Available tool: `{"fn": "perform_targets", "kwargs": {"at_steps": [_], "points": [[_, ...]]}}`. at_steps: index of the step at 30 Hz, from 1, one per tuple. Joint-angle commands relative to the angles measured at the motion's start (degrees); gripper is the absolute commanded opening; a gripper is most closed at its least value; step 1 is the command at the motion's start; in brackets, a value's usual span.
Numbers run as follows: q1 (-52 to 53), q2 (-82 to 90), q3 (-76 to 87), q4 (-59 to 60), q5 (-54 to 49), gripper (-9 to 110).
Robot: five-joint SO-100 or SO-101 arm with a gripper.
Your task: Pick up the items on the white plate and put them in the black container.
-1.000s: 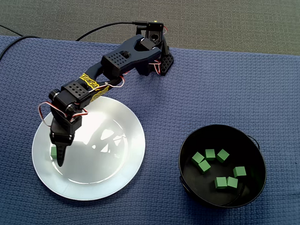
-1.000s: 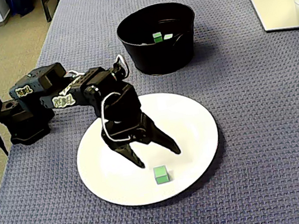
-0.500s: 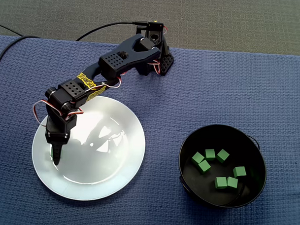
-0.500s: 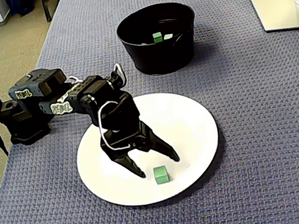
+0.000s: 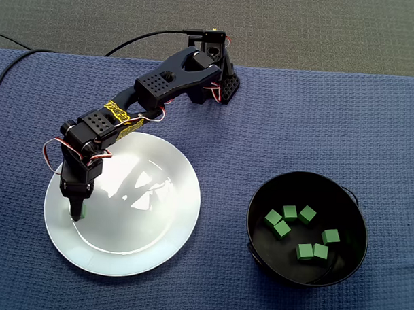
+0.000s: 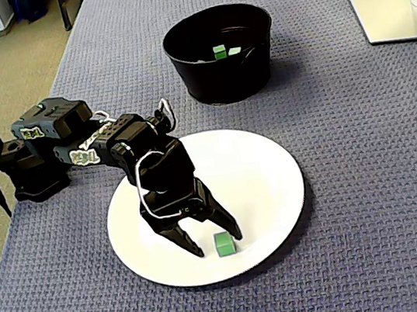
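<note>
Dropping onto the last cube is the change here. Against the pictures from a second ago, the pincer (image 6: 217,243) has come down and forward over the white plate (image 6: 262,171), and its tips now sit low on either side of the green cube (image 6: 223,244). The jaws are spread fairly wide and hold nothing yet. The cube looks closer to the finger away from the arm's base, but we cannot tell if they touch. The cube itself has not shifted. In this slanted fixed view it rests on the plate near the rim on the camera side. We judge the reach done and the squeeze next, then a lift and a carry to the black container (image 6: 220,76), which stands well apart from the plate, past its far rim.

The top-down fixed view adds the count: seven green cubes (image 5: 290,213) already lie in the container (image 5: 253,231), so this looks like the last one on the plate (image 5: 153,224). There the pincer (image 5: 76,217) is seen end-on under the arm, so the jaw gap is unreadable. Only a sliver of the cube (image 5: 84,211) peeks out beside the tip, near the plate's left rim. The slanted view shows the gap but only two cubes inside the container. A blue cloth worktop (image 5: 310,111) lies under the plate.
</note>
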Motion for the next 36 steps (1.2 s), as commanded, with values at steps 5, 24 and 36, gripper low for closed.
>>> {"fn": "perform_targets", "kwargs": {"at_steps": [5, 24, 36], "points": [[0.4, 0.2, -2.5, -0.4, -0.3, 4], [3.1, 40.3, 10.6, 3.7, 8.8, 0], [-26.6, 92.2, 39.9, -20.8, -1.8, 0]]}}
